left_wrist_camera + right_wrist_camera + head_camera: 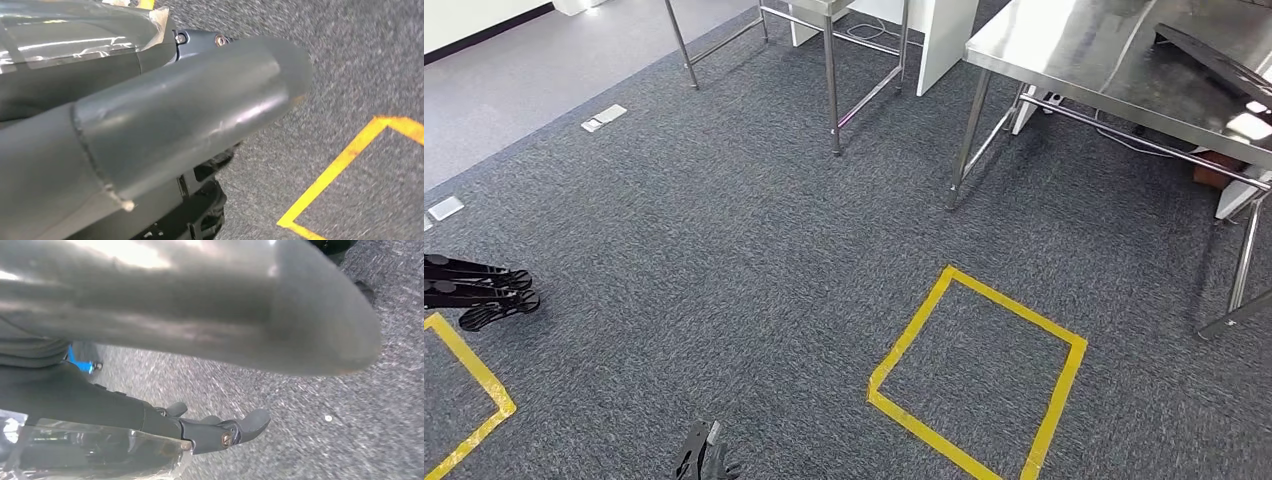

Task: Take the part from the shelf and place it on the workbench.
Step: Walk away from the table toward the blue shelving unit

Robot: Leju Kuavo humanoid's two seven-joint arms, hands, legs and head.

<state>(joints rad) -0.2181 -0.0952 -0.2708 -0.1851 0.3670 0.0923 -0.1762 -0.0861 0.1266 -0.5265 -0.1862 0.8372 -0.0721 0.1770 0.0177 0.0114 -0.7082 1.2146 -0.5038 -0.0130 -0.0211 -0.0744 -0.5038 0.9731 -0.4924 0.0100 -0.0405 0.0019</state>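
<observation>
Walking over grey carpet point(724, 250) past a yellow tape square point(977, 372), steel desk point(1114, 60) far right.
Left hand point(165, 130) and right hand point(200, 305) hang low; whether their fingers are spread I cannot tell. No part or shelf visible, so its weight and grip point stay unjudged.

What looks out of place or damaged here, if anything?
Little stands out. The thumb cover's seam looks frayed in the left wrist view. The carpet, yellow tape square and steel table look orderly.
</observation>
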